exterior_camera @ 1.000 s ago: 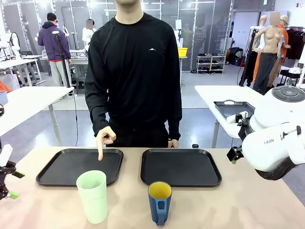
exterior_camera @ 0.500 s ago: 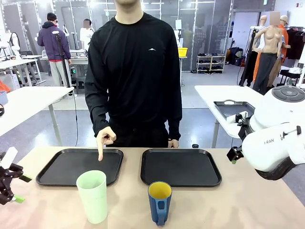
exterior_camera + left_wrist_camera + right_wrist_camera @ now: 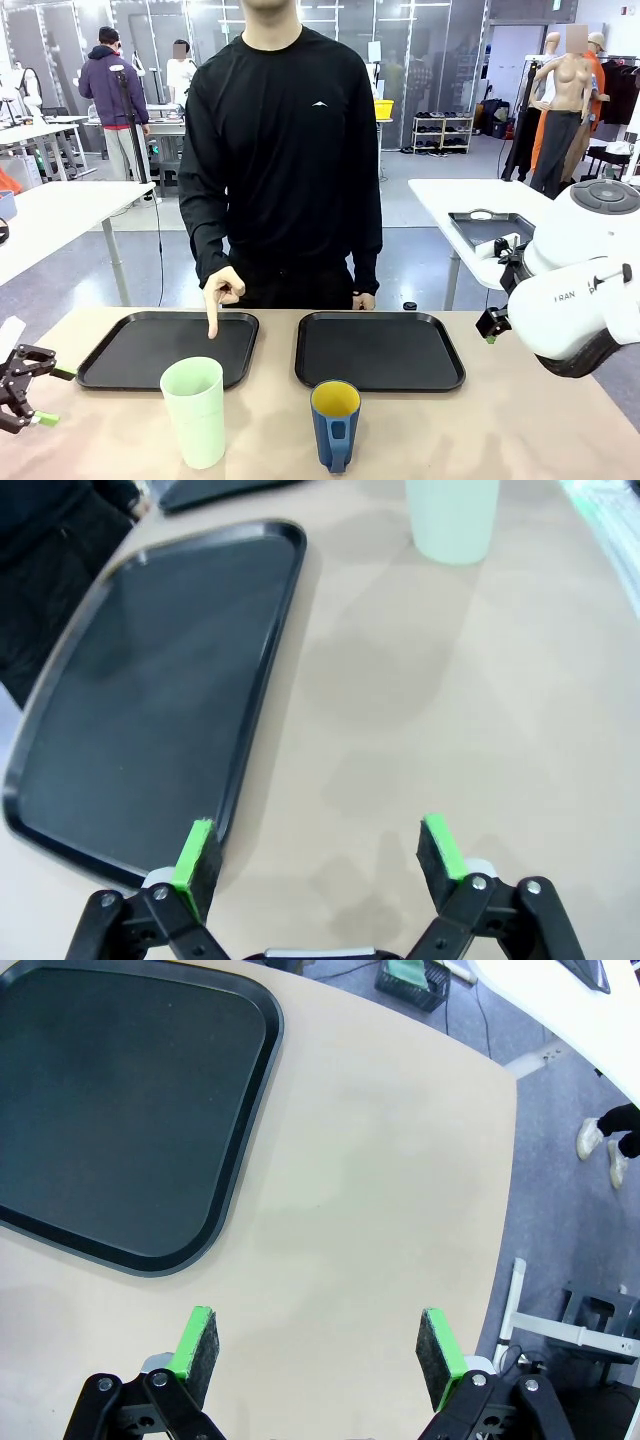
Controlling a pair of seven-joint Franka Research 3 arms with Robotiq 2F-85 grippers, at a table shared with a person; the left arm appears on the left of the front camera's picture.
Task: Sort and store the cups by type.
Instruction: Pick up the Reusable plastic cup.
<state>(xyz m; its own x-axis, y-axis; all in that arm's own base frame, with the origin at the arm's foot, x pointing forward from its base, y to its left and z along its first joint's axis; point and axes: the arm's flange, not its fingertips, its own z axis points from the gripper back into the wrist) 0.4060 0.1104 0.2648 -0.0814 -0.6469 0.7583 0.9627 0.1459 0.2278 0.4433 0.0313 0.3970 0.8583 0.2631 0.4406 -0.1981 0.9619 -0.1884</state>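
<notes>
The tall mint-green tumbler [image 3: 194, 411] stands upright on the tabletop [image 3: 520, 430] near the robot's edge, just in front of the left tray [image 3: 168, 348]. The dark blue mug [image 3: 335, 423], yellow inside, stands to its right and well apart from it, in front of the right tray [image 3: 379, 349], with its handle turned toward the robot. The two black trays lie side by side with a narrow strip of tabletop between them, and nothing sits on either. A person in a black long-sleeved top stands at the far side. One hand [image 3: 222, 289] points a forefinger down at the far part of the left tray, above and behind the tumbler, and the other hand [image 3: 364, 299] rests at the far edge behind the right tray. A small dark round object [image 3: 409, 306] lies near that hand. The left gripper [image 3: 320, 845] hangs low over the tabletop at the left end, jaws spread wide and holding nothing. In its wrist view the near rim of the left tray runs beside one finger, and bare tabletop lies between the gripper and the tumbler. The right gripper [image 3: 318, 1335] is also wide open and empty, above bare tabletop beside a corner of the right tray. The right arm [image 3: 575, 300] sits raised at the right side, well apart from the mug.
</notes>
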